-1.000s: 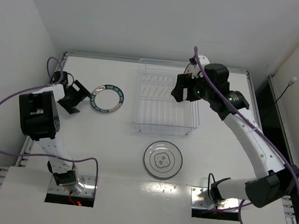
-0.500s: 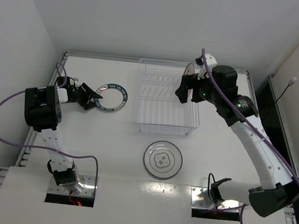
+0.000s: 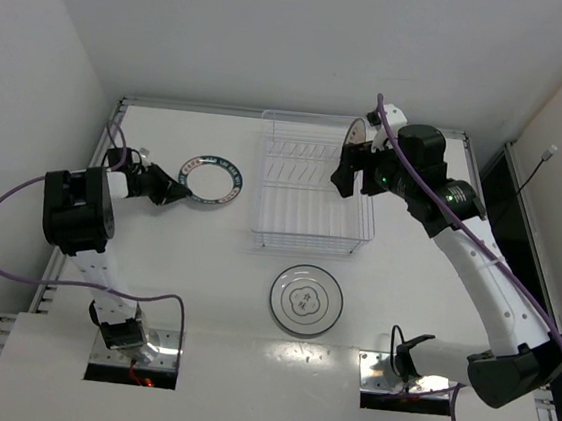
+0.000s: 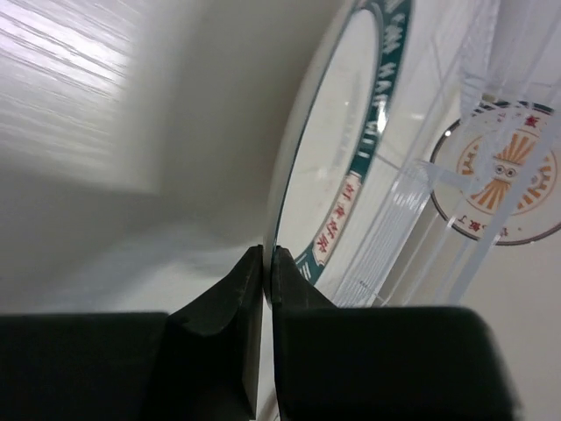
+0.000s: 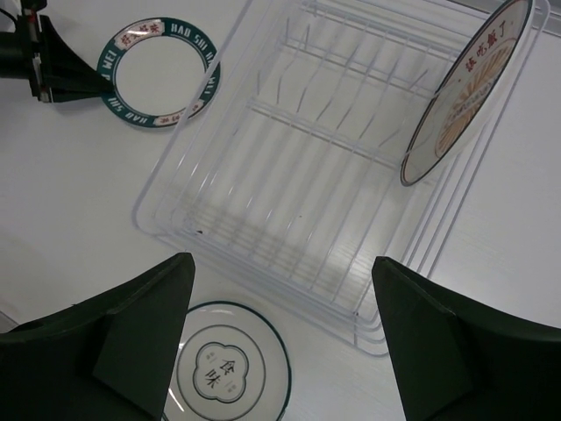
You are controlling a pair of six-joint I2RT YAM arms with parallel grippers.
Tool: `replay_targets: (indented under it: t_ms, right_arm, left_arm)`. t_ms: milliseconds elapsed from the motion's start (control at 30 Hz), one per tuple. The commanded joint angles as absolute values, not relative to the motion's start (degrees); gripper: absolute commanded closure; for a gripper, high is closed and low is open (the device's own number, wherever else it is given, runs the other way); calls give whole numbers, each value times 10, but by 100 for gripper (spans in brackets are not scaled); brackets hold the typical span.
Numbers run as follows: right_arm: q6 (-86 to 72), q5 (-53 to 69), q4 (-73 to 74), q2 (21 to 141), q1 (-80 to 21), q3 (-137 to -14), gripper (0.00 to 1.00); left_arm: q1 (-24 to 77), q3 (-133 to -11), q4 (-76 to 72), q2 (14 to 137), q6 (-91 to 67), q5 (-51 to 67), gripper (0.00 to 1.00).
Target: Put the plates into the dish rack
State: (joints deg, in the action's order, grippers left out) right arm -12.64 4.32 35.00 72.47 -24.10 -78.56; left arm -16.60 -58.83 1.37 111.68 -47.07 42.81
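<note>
Your dish rack [image 3: 308, 236] sits in the middle of the white table [image 3: 205, 263], and it has just one plate in it. That is the orange sun plate [image 3: 352, 135], which stands on its edge in the rack's 1 o'clock corner. From the right wrist camera, this orange sun plate [image 5: 469, 92] looks slanted, but it still stands on its edge in the rack. All the other slots in the dish rack [image 5: 263, 175] hold nothing. Your right gripper [image 3: 345, 172] hangs over the rack's 3 o'clock side. Its two fingers [image 5: 145, 333] are spread wide apart and hold nothing. The blue rim plate [image 3: 212, 180] is on the table at the rack's 9 o'clock side, near it but not touching. Your left gripper [image 3: 168, 187] pinches that plate's rim at 8 o'clock. In the left wrist camera the fingers [image 4: 232, 298] squeeze the thin edge of the blue rim plate [image 4: 351, 158] tight between them. You cannot tell if the plate lies flat or is tipped up a bit. The flower plate [image 3: 305, 300] lies flat on the table at the rack's 6 o'clock side, all by itself, with no gripper near it.
</note>
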Motion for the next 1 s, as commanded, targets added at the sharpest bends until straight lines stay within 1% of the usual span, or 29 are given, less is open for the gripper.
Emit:
replay_targets:
  t_ms: [0,133,167,200,267,300,367,400,467,500,567,633,700,833,967]
  right_arm:
    - [-124,62,345,721,-238,-778,20]
    - [-124,73,340,726,-238,-778,20]
    - [-124,78,340,726,-238,-778,20]
    - [-124,83,340,726,-238,-778,20]
    - [-124,90,330,726,-238,-773,20]
    - [-124,90,330,726,-238,-773,20]
    - [-130,104,319,726,-238,-767,20]
    - [-130,104,319,731,-238,-767,20]
    - [-137,125,304,731,-238,-762,20]
    - [-142,131,299,731,-238,-757,20]
    - [-148,151,284,737,-238,-757,20]
    - [-163,167,266,737,-238,-744,17]
    - [-182,181,235,737,-238,-736,15]
    - [-220,232,186,748,-226,-723,12]
    - [-266,284,122,772,-207,-700,8]
  left_arm:
    - [-163,-563,-80,1033,-494,438,100]
    - [-163,-500,-238,980,-564,487,100]
    - [-163,-486,-283,973,-610,498,100]
    - [-163,-473,-376,968,-634,517,100]
    - [-163,-442,-469,968,-711,537,100]
    - [-163,-435,-556,968,-737,554,100]
    - [-163,-419,-640,983,-790,564,100]
    - [-163,-419,-734,1000,-848,569,100]
    - [-163,-412,-824,1023,-909,577,100]
    - [-163,-412,-906,1034,-967,583,100]
    - [-156,-418,-975,1069,-1018,588,100]
    - [-135,-434,-1023,1083,-1057,595,100]
    - [-112,-443,-1023,1083,-1057,601,100]
    - [-77,-454,-992,1070,-1026,620,100]
    - [-51,-460,-953,1048,-989,632,100]
